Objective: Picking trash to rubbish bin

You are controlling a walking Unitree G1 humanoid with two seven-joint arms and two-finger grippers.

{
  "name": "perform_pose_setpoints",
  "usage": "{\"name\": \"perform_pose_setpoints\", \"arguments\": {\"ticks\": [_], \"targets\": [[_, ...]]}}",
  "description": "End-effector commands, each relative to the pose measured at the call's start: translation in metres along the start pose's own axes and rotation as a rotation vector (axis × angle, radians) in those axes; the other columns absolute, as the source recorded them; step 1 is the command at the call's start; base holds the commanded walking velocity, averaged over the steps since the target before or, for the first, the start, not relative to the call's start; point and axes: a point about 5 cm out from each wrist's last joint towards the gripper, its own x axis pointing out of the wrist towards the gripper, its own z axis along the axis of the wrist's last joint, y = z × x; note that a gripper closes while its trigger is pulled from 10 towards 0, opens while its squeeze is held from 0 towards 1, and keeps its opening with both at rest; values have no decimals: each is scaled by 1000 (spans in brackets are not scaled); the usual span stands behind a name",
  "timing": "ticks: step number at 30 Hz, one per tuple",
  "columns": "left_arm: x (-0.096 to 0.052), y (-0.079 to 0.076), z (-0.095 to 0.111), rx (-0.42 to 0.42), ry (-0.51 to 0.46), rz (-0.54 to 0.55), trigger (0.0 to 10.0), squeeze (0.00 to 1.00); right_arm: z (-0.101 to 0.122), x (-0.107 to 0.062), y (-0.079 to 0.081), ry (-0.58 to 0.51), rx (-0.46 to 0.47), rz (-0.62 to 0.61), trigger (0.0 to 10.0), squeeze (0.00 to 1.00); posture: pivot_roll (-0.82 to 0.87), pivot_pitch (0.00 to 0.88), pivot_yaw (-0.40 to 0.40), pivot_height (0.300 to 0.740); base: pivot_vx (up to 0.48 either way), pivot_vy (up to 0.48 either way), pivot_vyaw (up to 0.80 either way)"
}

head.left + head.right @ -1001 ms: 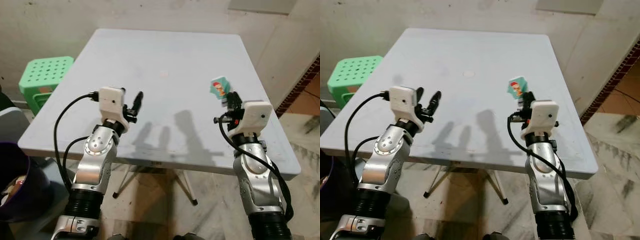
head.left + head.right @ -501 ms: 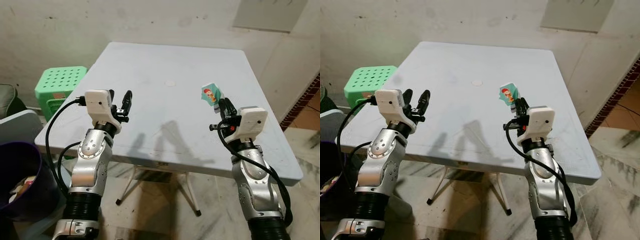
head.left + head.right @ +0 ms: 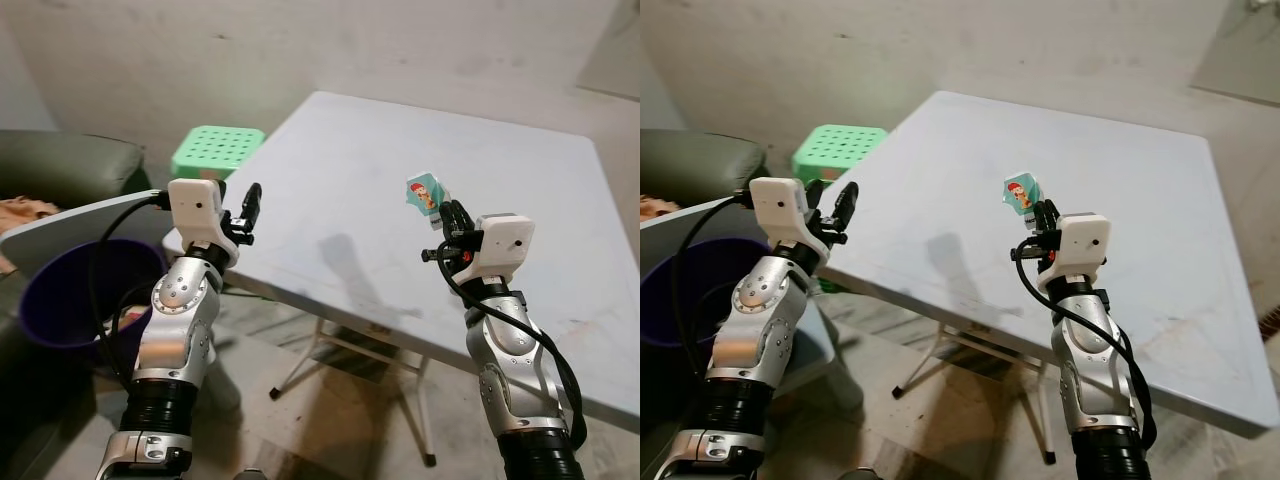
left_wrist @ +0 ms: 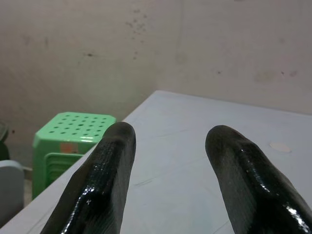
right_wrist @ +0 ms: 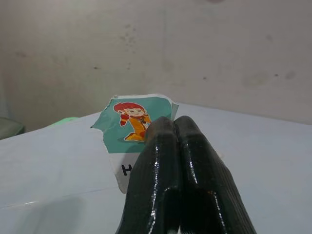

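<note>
Right wrist view: right pincer [image 5: 178, 146] pinches a torn teal wrapper [image 5: 134, 122] printed with a red-haired cartoon figure.

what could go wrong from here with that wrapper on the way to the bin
1. The right gripper pinches the teal wrapper only at its right edge, with most of it sticking out free to the left, so it might slip out during the carry.
2. The purple bin sits low on the robot's left, beyond the left arm, so the right arm probably has to cross over, and a release short of the rim could drop the wrapper on the floor.
</note>
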Motion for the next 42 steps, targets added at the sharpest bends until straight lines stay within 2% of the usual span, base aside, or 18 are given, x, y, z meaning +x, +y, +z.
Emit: {"name": "perform_pose_setpoints", "arguments": {"ticks": [1,10,20,27,38,39,42], "targets": [[3,0,4,13,-9,1,10000,0,0,1,-2,5,-3,3,10000,0,67,0,-10,715,0,0,800],[3,3,0,20,17,20,10000,0,0,2,-6,13,-18,6,10000,0,72,0,-22,715,0,261,800],[3,5,-2,15,31,66,10000,0,1,3,-9,21,-28,4,10000,0,74,0,-35,715,0,0,800],[5,4,-2,93,23,96,10000,0,3,4,-8,22,-36,18,10000,0,68,0,-43,715,0,0,800],[1,1,-6,140,16,103,10000,0,1,4,-11,41,-45,30,10000,0,74,0,-49,715,0,0,800],[1,0,-5,162,4,95,10000,0,1,4,-10,45,-36,34,10000,0,76,0,-49,715,0,0,800],[2,0,-7,140,31,76,10000,0,0,4,-7,35,10,38,10000,0,82,2,-48,715,0,0,350]]}}
